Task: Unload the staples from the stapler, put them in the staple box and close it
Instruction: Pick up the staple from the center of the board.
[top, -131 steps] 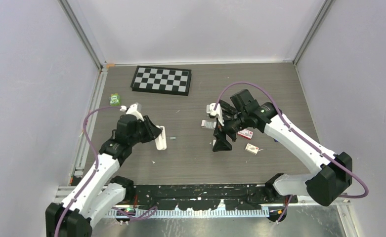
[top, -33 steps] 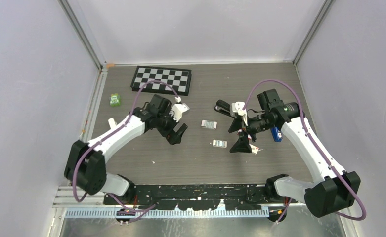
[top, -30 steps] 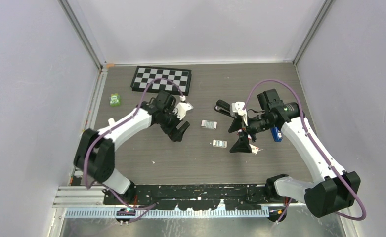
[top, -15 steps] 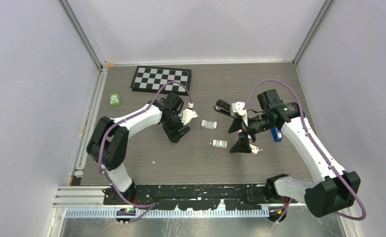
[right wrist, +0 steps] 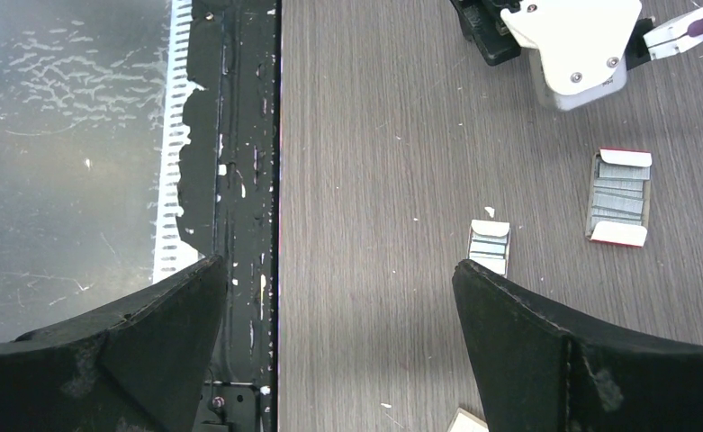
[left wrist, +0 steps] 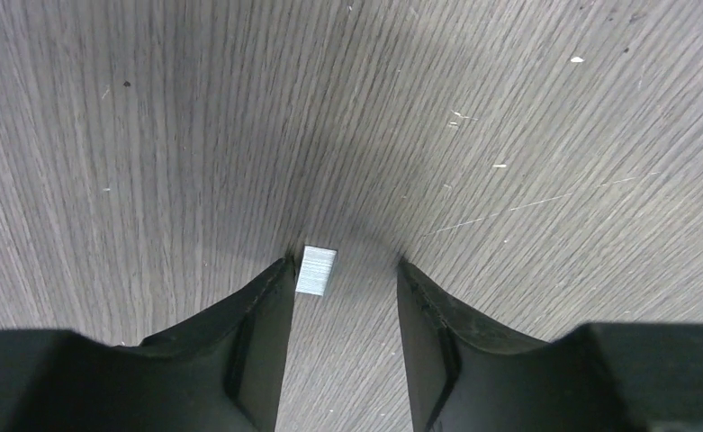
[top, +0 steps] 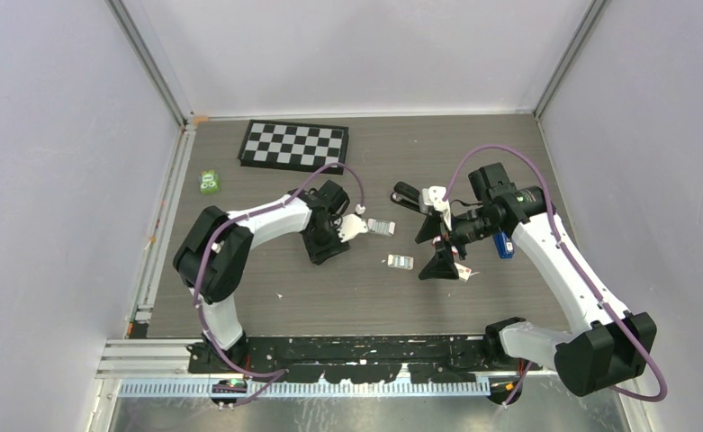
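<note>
Your left end effector (left wrist: 345,264) stands apart, astride the staple strip (left wrist: 316,270), which lies flat on the desk (left wrist: 509,108), touching one fingertip and clear of the other. Close gently and squarely so it doesn't tip or skid. Your right end effector (right wrist: 337,264) hangs wide open. Nothing is legible on the staple boxes (right wrist: 619,198).

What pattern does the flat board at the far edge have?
The board is black-and-white checkered, clearest in the top external view.

The left arm (top: 265,216) and right arm (top: 559,264) are white-linked with black joints, looping purple cables (top: 490,148), and black tapered fingers (left wrist: 257,342).
</note>
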`<control>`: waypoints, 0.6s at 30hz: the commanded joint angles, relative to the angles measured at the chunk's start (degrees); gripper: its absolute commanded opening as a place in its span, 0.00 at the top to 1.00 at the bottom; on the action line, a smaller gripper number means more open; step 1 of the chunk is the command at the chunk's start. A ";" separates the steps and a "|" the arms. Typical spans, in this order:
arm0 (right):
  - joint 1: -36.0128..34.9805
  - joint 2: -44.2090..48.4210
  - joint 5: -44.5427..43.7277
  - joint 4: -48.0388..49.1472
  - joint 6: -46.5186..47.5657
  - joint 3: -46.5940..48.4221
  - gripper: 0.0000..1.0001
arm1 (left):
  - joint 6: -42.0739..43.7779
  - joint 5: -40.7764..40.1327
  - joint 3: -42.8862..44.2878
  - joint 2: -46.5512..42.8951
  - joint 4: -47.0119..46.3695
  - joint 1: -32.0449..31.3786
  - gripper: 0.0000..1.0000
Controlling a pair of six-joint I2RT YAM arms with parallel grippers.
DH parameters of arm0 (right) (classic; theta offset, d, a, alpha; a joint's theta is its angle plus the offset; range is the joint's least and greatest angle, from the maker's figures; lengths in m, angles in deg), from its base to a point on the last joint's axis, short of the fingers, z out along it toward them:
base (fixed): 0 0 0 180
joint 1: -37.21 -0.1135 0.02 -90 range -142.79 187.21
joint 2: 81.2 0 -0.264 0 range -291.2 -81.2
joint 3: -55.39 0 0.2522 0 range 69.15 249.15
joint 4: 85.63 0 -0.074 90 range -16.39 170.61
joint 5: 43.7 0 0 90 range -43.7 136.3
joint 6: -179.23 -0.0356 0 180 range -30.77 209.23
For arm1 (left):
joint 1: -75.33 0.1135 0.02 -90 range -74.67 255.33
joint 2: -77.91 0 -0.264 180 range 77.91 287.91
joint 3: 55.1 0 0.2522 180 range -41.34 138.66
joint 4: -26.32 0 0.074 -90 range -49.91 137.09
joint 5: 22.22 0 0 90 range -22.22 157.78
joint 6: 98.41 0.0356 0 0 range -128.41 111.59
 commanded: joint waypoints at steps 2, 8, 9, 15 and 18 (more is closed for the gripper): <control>0.24 0.78 1.92 -0.59 1.46 0.21 0.00 | 0.95 -1.74 1.87 0.57 0.29 -0.19 0.56; 0.25 0.92 2.15 -1.24 1.99 0.41 0.00 | 0.80 -2.97 2.00 1.18 0.03 -0.42 0.61; 0.28 0.80 2.19 -1.38 2.13 0.41 0.00 | 0.77 -3.15 2.07 1.26 -0.13 -0.43 0.62; 0.30 0.93 2.37 -1.71 2.47 0.58 0.00 | -0.01 -5.09 2.00 1.63 -1.25 -1.01 0.62; 0.25 0.89 2.43 -1.92 2.61 0.59 0.00 | -0.47 -5.49 1.92 1.74 -1.75 -1.14 0.60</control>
